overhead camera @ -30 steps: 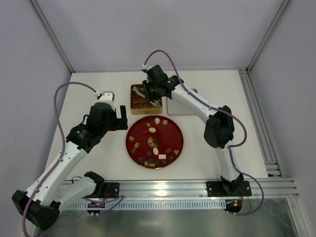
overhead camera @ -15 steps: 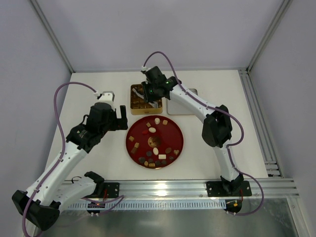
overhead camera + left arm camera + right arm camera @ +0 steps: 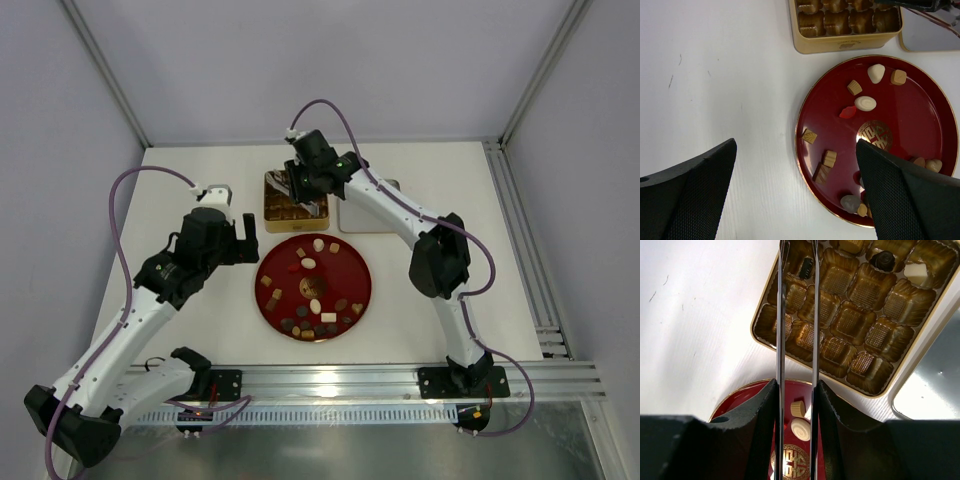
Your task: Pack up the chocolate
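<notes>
Left hand [image 3: 244, 240] spread wide and empty, just left of red plate [image 3: 920, 115]. Chocolate pieces [image 3: 865, 103] mostly on plate, few in gold box [image 3: 845, 44] beyond plate. Right hand [image 3: 797, 250] over box, blades narrowly parted, dark piece [image 3: 806, 268] between them.

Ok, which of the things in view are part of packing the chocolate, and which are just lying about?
In the job: chocolate pieces on the red plate; gold box, a few cells filled; right gripper over the box; left gripper, open, at the plate's left edge.
Lying about: grey flat panel beside the box.
</notes>
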### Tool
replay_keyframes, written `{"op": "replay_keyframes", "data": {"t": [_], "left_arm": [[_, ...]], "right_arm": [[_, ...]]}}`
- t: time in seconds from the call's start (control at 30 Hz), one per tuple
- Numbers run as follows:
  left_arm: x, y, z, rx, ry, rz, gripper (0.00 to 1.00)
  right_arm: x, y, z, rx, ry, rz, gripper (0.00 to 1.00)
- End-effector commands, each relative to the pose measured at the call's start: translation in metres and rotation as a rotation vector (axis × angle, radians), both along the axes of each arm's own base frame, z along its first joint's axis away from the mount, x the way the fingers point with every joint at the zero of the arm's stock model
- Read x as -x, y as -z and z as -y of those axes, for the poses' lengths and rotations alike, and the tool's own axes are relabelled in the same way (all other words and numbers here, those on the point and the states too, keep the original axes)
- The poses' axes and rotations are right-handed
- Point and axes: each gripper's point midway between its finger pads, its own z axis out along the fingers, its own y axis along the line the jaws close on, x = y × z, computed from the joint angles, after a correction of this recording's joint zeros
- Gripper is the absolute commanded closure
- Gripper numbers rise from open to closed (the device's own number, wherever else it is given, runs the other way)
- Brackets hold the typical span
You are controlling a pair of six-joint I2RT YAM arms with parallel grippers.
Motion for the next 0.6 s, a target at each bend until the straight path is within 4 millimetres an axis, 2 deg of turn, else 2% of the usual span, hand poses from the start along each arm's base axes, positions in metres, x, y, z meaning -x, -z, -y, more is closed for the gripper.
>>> {"op": "replay_keyframes", "data": {"t": [0.0, 0.2, 0.37, 0.47, 0.5, 0.53, 0.57], "left_arm": [[-0.002, -0.006, -0.001, 0.007, -0.004, 0.028, 0.00], [-0.003, -0.008, -0.002, 0.005, -0.006, 0.035, 0.00], [-0.002, -0.007, -0.003, 0.002, -0.010, 0.034, 0.00], [-0.003, -0.007, -0.002, 0.002, -0.010, 0.035, 0.00], [-0.003, -0.007, -0.002, 0.003, -0.009, 0.034, 0.00], [-0.003, -0.007, -0.002, 0.003, -0.011, 0.033, 0.00], [-0.003, -0.008, -0.002, 0.004, -0.011, 0.036, 0.00]], "right_arm": [[-0.006, -0.055, 0.000, -0.047, 0.013, 0.121, 0.61], [0.016, -0.078, 0.021, -0.026, 0.018, 0.155, 0.61], [0.056, -0.094, 0.058, -0.025, 0.036, 0.176, 0.61], [0.084, -0.093, 0.079, -0.014, 0.041, 0.168, 0.61], [0.094, -0.077, 0.086, 0.012, 0.044, 0.136, 0.61], [0.104, -0.075, 0.090, 0.015, 0.037, 0.132, 0.61], [0.113, -0.084, 0.096, 0.001, 0.040, 0.145, 0.61]]}}
